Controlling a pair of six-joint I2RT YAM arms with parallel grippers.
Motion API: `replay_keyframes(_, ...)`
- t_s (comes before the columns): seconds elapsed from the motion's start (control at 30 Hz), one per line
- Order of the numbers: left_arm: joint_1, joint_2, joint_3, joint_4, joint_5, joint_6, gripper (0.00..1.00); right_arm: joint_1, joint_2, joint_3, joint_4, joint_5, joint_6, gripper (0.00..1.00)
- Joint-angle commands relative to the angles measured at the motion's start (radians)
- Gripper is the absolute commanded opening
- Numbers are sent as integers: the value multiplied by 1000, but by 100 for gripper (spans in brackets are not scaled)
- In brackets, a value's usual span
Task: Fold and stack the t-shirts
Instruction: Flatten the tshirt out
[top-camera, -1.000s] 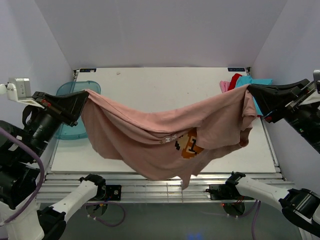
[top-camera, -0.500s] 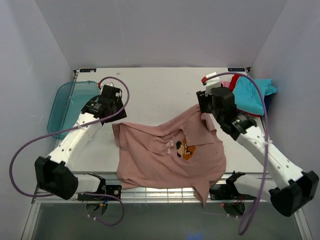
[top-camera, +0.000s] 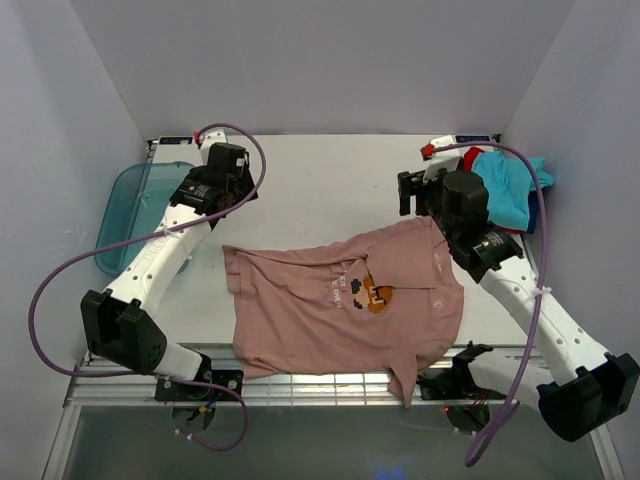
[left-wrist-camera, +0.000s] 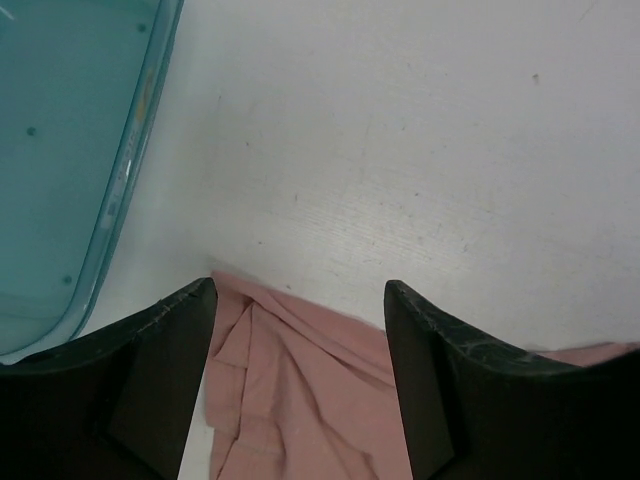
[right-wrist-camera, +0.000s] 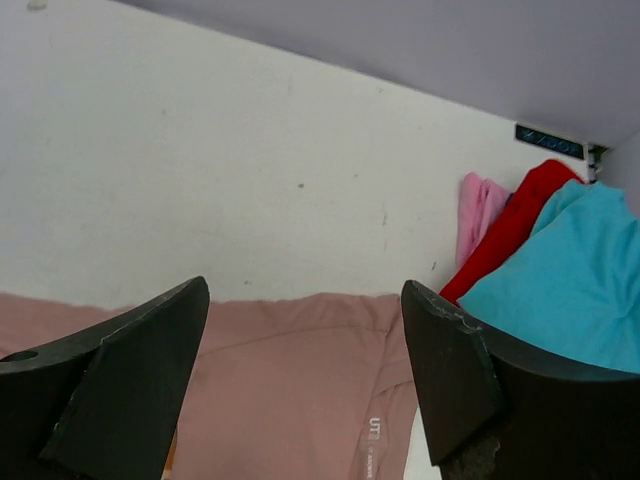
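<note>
The dusty-pink t-shirt (top-camera: 340, 305) lies spread and creased on the white table, with its pixel figure print (top-camera: 375, 293) facing up. One end of it droops over the near edge. My left gripper (top-camera: 232, 200) hovers open just beyond the shirt's far left corner (left-wrist-camera: 290, 400), with nothing between its fingers. My right gripper (top-camera: 425, 198) is open above the shirt's far right edge (right-wrist-camera: 290, 380) and holds nothing. A pile of other t-shirts sits at the far right corner: turquoise (top-camera: 505, 195), red (right-wrist-camera: 510, 235) and pink (right-wrist-camera: 478, 210).
A translucent teal plastic tray (top-camera: 125, 215) rests at the table's left edge, close to my left gripper (left-wrist-camera: 300, 288). The right wall stands just behind the shirt pile. Bare white tabletop (top-camera: 320, 180) stretches across the far middle.
A second ago both grippers held the pink shirt stretched in the air. It now lies on the table; both grippers have let go, opened and drawn back toward the far side.
</note>
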Motion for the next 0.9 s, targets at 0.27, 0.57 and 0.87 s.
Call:
replay_keyframes(0.27, -3, 221, -195, -108, -52, -81, 77, 2, 68, -266, -129, -11, 186, 82)
replay_keyframes(0.57, -2, 272, -230, -108, -109, -107, 78, 0, 68, -335, -136, 26, 220, 82)
replay_keyframes(0.87, 0, 246, -267, 17, -186, -104, 78, -30, 70, -377, -136, 71, 213, 82)
